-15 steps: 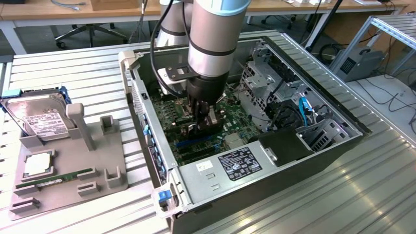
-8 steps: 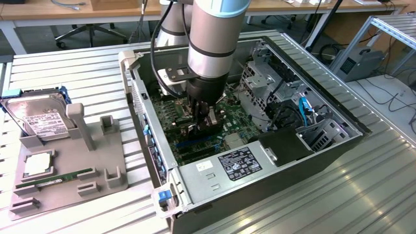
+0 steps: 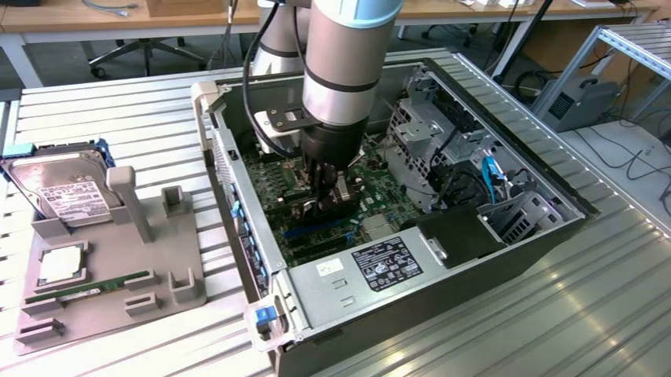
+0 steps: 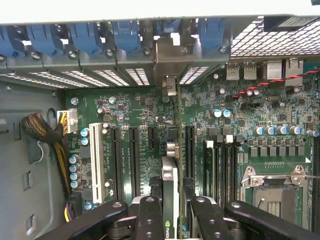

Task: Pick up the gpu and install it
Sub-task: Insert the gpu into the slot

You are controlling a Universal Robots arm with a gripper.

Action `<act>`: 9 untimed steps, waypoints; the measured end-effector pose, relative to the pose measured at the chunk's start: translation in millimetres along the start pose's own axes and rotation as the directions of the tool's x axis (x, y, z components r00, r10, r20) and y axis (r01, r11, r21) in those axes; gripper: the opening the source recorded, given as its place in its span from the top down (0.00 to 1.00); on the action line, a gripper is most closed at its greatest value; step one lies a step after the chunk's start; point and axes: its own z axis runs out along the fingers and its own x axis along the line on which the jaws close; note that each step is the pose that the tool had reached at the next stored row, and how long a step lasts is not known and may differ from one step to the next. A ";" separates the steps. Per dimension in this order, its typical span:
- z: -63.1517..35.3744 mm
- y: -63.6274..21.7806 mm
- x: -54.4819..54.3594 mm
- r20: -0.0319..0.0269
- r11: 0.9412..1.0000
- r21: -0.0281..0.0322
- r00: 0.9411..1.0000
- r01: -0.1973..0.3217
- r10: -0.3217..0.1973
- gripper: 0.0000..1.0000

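The pincer [image 3: 333, 198] is lowered inside the open computer case [image 3: 545, 206], and it is closed on the gpu [image 4: 169, 200], which is held on edge between the two fingers [image 4: 149, 220]. In the wrist view the card is seen from above as a thin vertical strip, with its silver end bracket [image 4: 168, 60] reaching to the rear wall of the case, where the blue slot clips [image 4: 125, 35] are lined up. The card is placed over the motherboard [image 4: 220, 100], between the black expansion slots [image 4: 134, 155] on one side and another black slot [image 4: 190, 150] on the other; whether its lower edge is already seated in a slot cannot be told. Little free room is left around the card: the white slot [image 4: 96, 155] and the bundle of cables [image 4: 42, 131] are at one side, the memory slots and the processor socket [image 4: 272, 192] at the other. In the exterior view the metal drive cage [image 3: 419, 133] stands close to the arm [image 3: 341, 63] on the exterior view's right. On the slatted surface [image 3: 126, 110], at the exterior view's left, a grey holder [image 3: 157, 236] is standing close beside the case, with a hard drive [image 3: 63, 192] and a memory stick [image 3: 89, 289] on it.
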 end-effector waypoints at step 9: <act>0.1 0.0 0.0 0.000 1.000 0.000 1.000 0.000 0.000 0.73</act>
